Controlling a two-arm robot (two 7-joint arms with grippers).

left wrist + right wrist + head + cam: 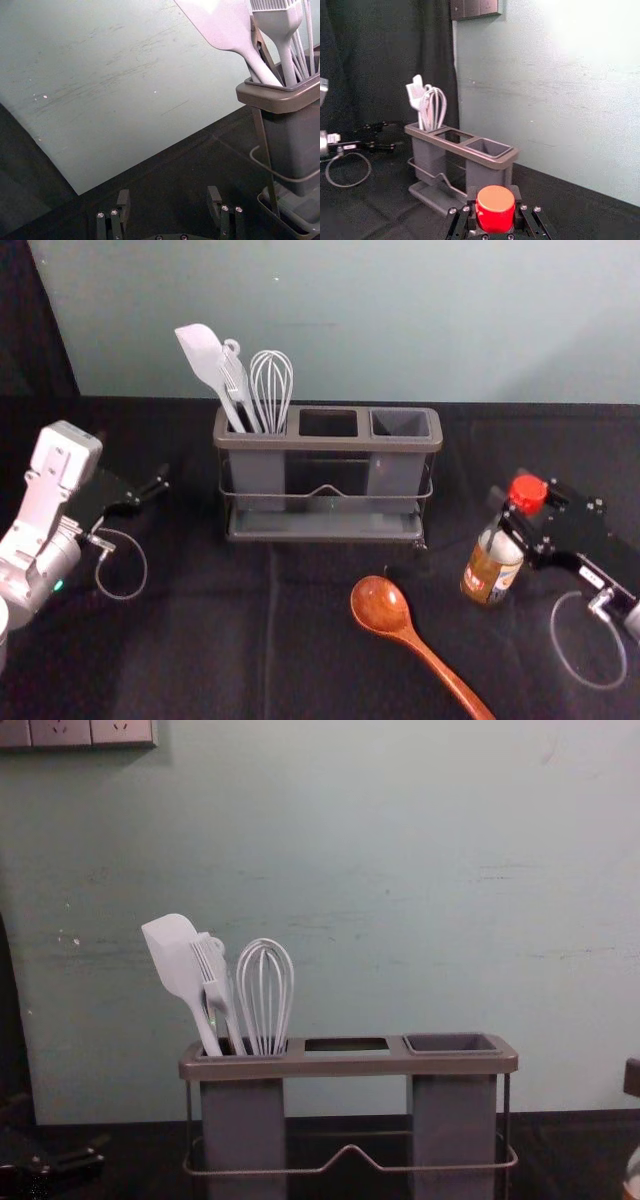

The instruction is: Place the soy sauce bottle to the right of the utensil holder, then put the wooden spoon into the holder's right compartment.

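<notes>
The right hand (505, 510) is closed around the clear soy sauce bottle with brown contents and a red cap (491, 572), gripping it just below the cap. The bottle is right of the grey plastic utensil holder with a brown rim (330, 444) and nearer than it, apart from it; whether its base touches the black-covered surface (200, 650) I cannot tell. The left hand (152, 492) is at the left, open and empty, fingers spread apart. The reddish-brown wooden spoon (380, 606) lies near, its bowl toward the holder, handle running near and right. The holder's left compartment has a white spatula (202, 357), brush (210, 970) and whisk (271, 383); its right compartment (400, 423) is empty.
</notes>
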